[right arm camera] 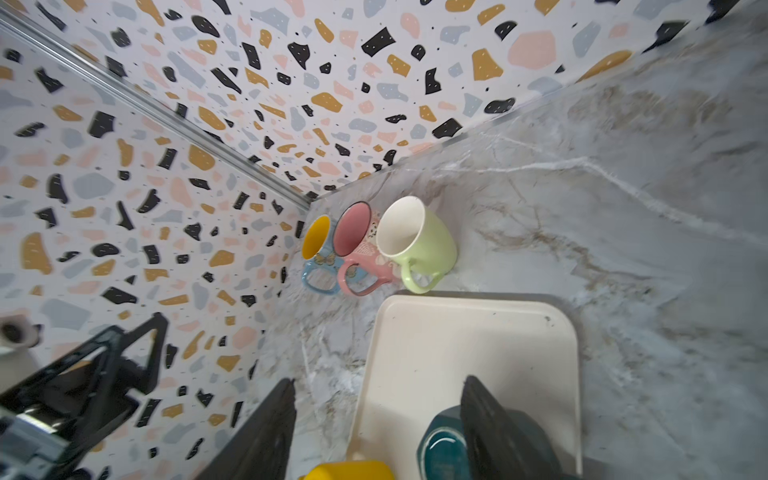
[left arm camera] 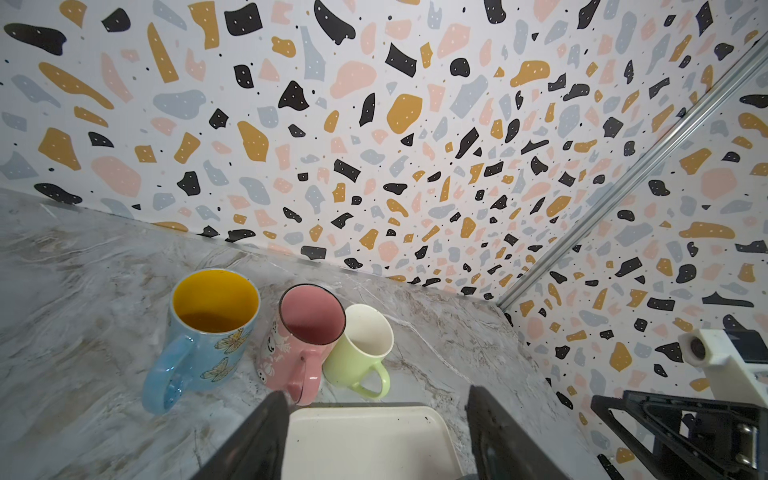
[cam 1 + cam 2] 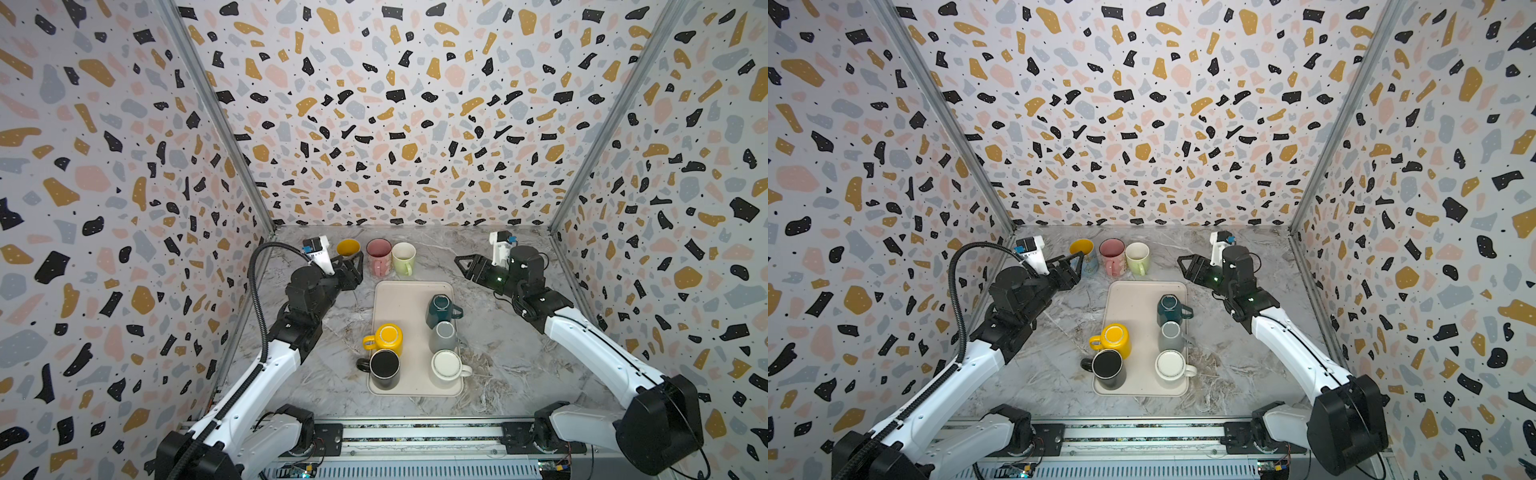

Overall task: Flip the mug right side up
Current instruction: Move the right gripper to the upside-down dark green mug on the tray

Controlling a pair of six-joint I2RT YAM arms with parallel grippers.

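Five mugs stand mouth down on the tray (image 3: 399,299): the black mug (image 3: 384,368) and white mug (image 3: 448,368) nearest, then the yellow mug (image 3: 388,338) and grey mug (image 3: 444,336), with the teal mug (image 3: 441,311) farthest. The teal mug stands with its axis vertical and its handle pointing right. It sits just below and nearer than the right pincer (image 3: 462,266), whose jaws are apart and empty; that arm looks closer. The left pincer (image 3: 353,259), likewise spread and empty, hovers by the upright blue mug (image 3: 348,248), pink mug (image 3: 379,253) and green mug (image 3: 404,255) on the table (image 3: 498,332).
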